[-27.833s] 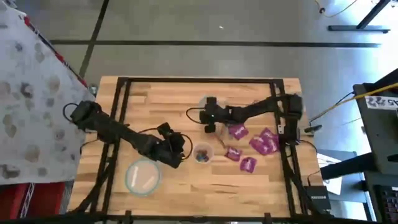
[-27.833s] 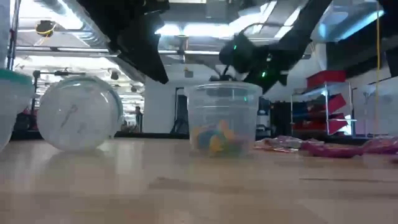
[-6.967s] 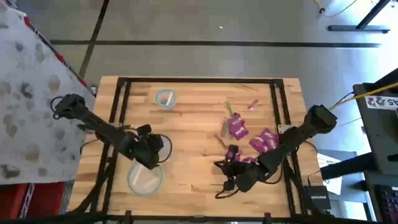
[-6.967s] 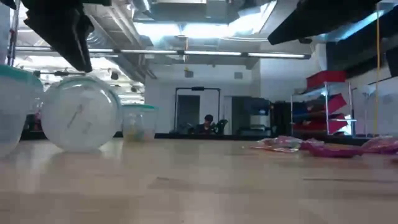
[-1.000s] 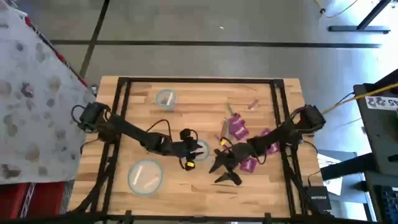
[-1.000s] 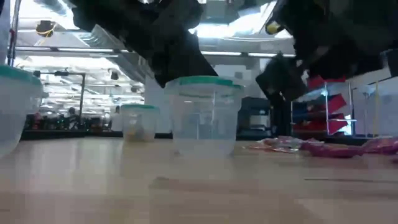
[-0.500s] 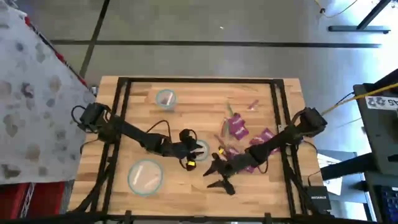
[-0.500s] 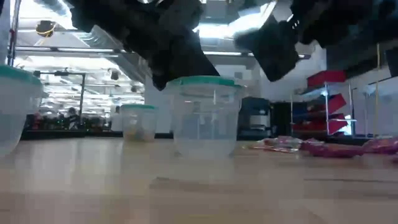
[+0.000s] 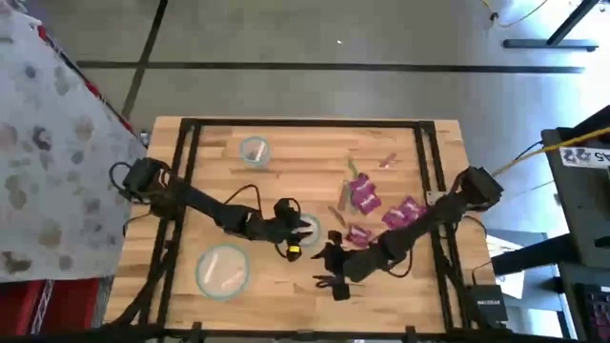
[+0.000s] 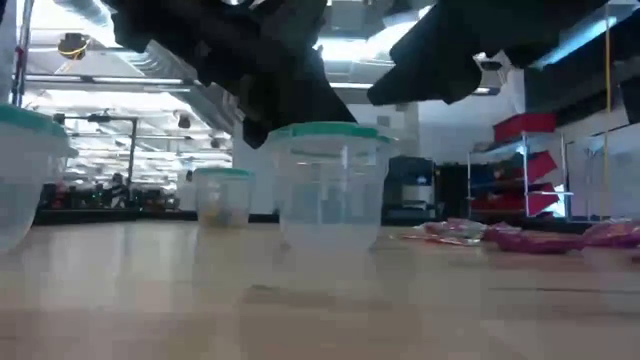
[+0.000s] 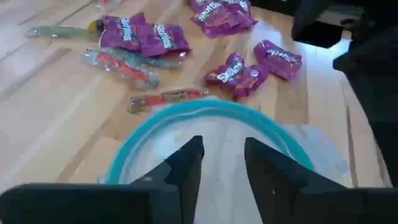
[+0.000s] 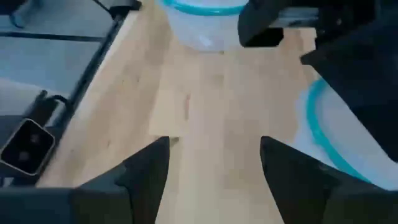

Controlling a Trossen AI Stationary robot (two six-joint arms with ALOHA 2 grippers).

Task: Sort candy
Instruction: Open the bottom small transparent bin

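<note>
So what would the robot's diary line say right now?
left gripper: over teal-rimmed bowl | right gripper: open, empty, above bare table | candy: unsorted on table
</note>
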